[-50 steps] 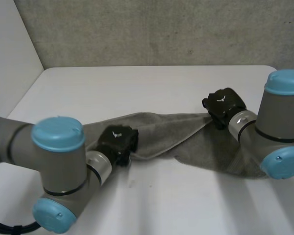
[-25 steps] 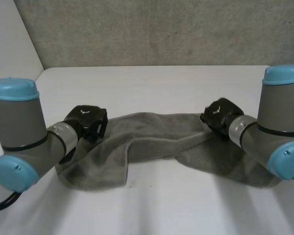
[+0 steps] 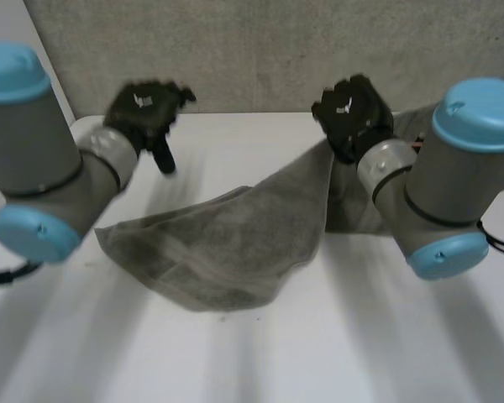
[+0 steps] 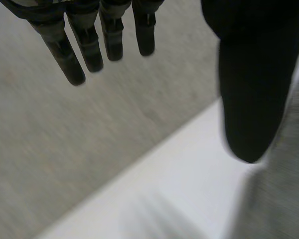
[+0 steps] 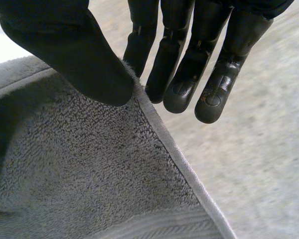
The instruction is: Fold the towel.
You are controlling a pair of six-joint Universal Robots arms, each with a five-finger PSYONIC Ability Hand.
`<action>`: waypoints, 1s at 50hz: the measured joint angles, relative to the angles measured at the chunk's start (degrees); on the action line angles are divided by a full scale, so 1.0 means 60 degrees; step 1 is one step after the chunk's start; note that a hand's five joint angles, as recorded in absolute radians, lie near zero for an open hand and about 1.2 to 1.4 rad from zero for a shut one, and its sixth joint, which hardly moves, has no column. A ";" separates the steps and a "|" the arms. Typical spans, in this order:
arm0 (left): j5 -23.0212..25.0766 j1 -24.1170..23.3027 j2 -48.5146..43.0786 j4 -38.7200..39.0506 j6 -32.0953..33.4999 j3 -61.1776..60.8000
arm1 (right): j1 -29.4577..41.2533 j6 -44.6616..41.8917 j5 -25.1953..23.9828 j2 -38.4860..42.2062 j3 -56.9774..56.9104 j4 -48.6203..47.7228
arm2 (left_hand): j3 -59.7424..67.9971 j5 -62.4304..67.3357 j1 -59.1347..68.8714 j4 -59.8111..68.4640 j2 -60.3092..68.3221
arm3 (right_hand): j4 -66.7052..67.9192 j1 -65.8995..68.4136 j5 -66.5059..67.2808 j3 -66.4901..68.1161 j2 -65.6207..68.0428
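The grey towel lies bunched on the white table, with one side drawn up to my right hand. That hand is raised above the table's far part. Its thumb and fingers pinch the hemmed edge of the towel near a corner. My left hand hovers high over the table's far left, apart from the cloth. Its fingers are straight and spread from the thumb, with nothing between them. A bit of towel shows below the left thumb.
A grey wall runs along the table's far edge. Both arms reach in from the sides, the right forearm above the towel's right part. Bare tabletop lies in front of the towel.
My left hand has let go of the towel, opened and risen to the far left. My right hand has lifted its edge up and leftward. The towel's left part has dropped into a heap.
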 measured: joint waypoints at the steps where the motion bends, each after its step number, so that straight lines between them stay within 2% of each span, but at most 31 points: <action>1: 0.0009 -0.0124 0.0259 0.0061 -0.0416 -0.0989 | 0.0009 0.0000 0.0001 0.0001 0.0139 0.0010 | 0.0000 0.0000 0.0000 0.0000 0.0000 | 0.0021 0.0000 0.0001 0.0001 -0.0001; 2: 0.0012 -0.0183 0.0356 0.0113 -0.0620 -0.1423 | 0.0016 0.0000 0.0009 0.0010 0.0580 0.0028 | -0.0896 -0.0864 -0.0974 -0.0897 -0.0909 | 0.0030 0.0001 0.0001 0.0001 0.0000; 3: 0.0012 -0.0183 0.0356 0.0113 -0.0620 -0.1423 | 0.0016 0.0000 0.0009 0.0010 0.0580 0.0028 | -0.0896 -0.0864 -0.0974 -0.0897 -0.0909 | 0.0030 0.0001 0.0001 0.0001 0.0000; 4: 0.0015 -0.0353 0.0464 0.0286 -0.1179 -0.2302 | 0.0006 0.0006 0.0031 0.0022 0.0874 0.0032 | -0.1351 -0.1304 -0.1415 -0.1358 -0.1375 | 0.0031 0.0000 0.0002 0.0001 0.0000; 11: -0.0001 -0.0992 0.0289 0.0701 -0.3110 -0.3775 | -0.0031 0.0042 0.0216 -0.0025 0.1326 0.0042 | -0.1284 -0.1282 -0.1372 -0.1267 -0.1270 | 0.0031 0.0000 0.0005 0.0001 0.0000; 20: -0.0209 -0.2299 -0.0428 0.0870 -0.4575 -0.3791 | -0.0045 0.0061 0.0382 -0.0127 0.1696 0.0034 | -0.0454 -0.0445 -0.0478 -0.0437 -0.0454 | 0.0031 0.0000 0.0013 0.0001 0.0000; 25: -0.0557 -0.2843 -0.0867 0.0988 -0.4732 -0.3518 | -0.0045 0.0065 0.0366 -0.0128 0.1864 0.0015 | -0.0311 -0.0311 -0.0376 -0.0295 -0.0312 | 0.0031 0.0000 0.0017 0.0001 0.0000; 31: -0.1346 -0.3611 -0.1949 0.1099 -0.4768 -0.2623 | -0.0020 0.0067 0.0332 -0.0054 0.2163 -0.0036 | -0.0291 -0.0282 -0.0361 -0.0274 -0.0282 | 0.0031 0.0000 0.0016 0.0001 0.0000; 40: -0.1829 -0.3937 -0.2995 0.1048 -0.4642 -0.1497 | 0.0041 0.0067 0.0330 -0.0010 0.2360 -0.0101 | 0.0635 0.0623 0.0642 0.0634 0.0632 | 0.0031 0.0001 0.0020 0.0001 0.0000; 50: -0.2724 -0.3910 -0.3404 0.1036 -0.4289 -0.0927 | -0.0033 0.0059 0.0331 -0.0105 0.2431 -0.0125 | 0.4136 0.4112 0.4176 0.4155 0.4276 | 0.0031 0.0000 0.0027 0.0001 0.0000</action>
